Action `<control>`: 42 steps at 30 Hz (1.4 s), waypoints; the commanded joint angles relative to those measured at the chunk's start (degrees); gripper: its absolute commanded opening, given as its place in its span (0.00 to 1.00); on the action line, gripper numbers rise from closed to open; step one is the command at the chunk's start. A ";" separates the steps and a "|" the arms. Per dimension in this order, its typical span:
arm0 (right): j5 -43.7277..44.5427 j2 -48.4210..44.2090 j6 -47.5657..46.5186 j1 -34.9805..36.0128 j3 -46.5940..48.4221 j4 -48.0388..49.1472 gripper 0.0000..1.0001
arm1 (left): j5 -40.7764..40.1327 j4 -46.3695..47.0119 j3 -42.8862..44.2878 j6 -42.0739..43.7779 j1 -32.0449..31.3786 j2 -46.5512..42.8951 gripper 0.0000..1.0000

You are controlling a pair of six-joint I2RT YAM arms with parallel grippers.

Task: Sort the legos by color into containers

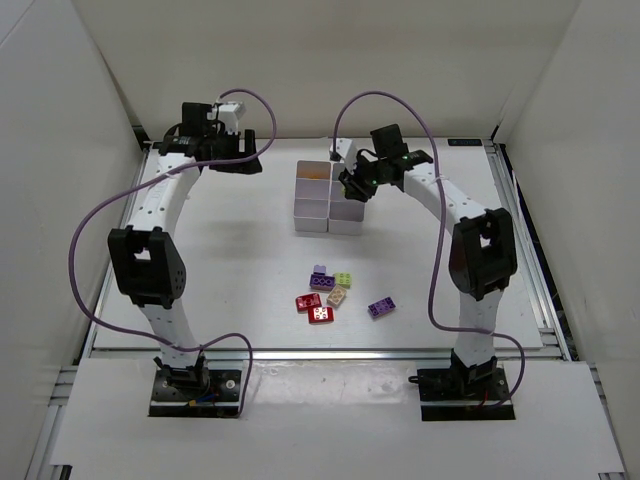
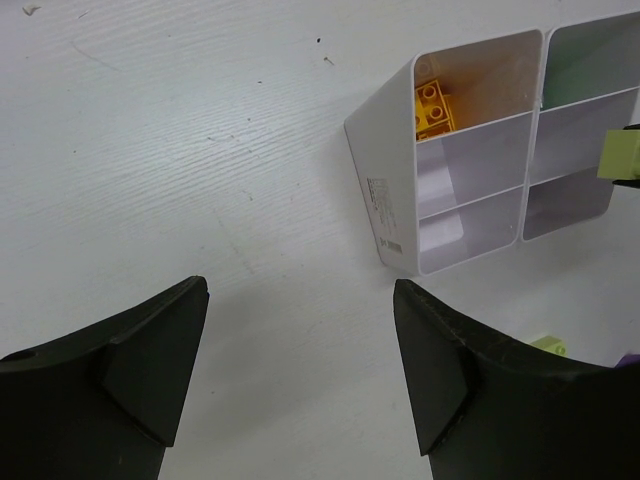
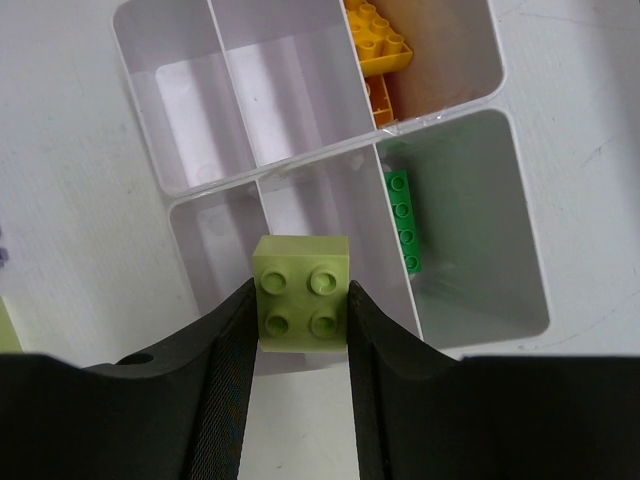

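Observation:
My right gripper [image 1: 352, 190] is shut on a lime brick [image 3: 301, 292] and holds it over the white containers [image 1: 311, 224], above the middle box of one row [image 3: 215, 250]. A green brick [image 3: 403, 222] lies in the end box beside it. Orange-yellow bricks [image 3: 380, 45] lie in the box to the left of that one and also show in the left wrist view [image 2: 434, 108]. My left gripper [image 1: 250, 160] is open and empty [image 2: 300, 300] over bare table left of the containers [image 2: 385, 190]. Loose bricks lie nearer the arms: purple [image 1: 321, 272], lime [image 1: 343, 280], tan [image 1: 338, 297], two red [image 1: 308, 302], purple [image 1: 381, 308].
White walls enclose the table on the left, back and right. The table's metal edge rail [image 1: 540, 290] runs along the right side. The arms' purple cables [image 1: 90, 230] loop over the left and right of the table.

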 commanded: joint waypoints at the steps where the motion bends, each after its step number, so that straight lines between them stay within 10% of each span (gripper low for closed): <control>1: 0.43 0.44 -0.90 0.21 3.47 1.75 0.26 | -0.20 -0.10 1.92 0.57 0.27 -0.63 0.85; 16: 2.71 2.20 -2.31 0.65 3.30 2.98 0.50 | 0.15 -0.10 1.65 0.48 0.27 -0.63 0.86; 31: 4.03 -6.66 1.90 0.65 -4.41 7.72 0.53 | 10.68 -0.10 -2.82 4.86 -0.78 -4.23 0.80; 42: 16.95 -23.64 43.43 -13.57 -14.10 3.00 0.63 | 7.22 -1.86 -19.61 15.26 -24.67 -15.57 0.73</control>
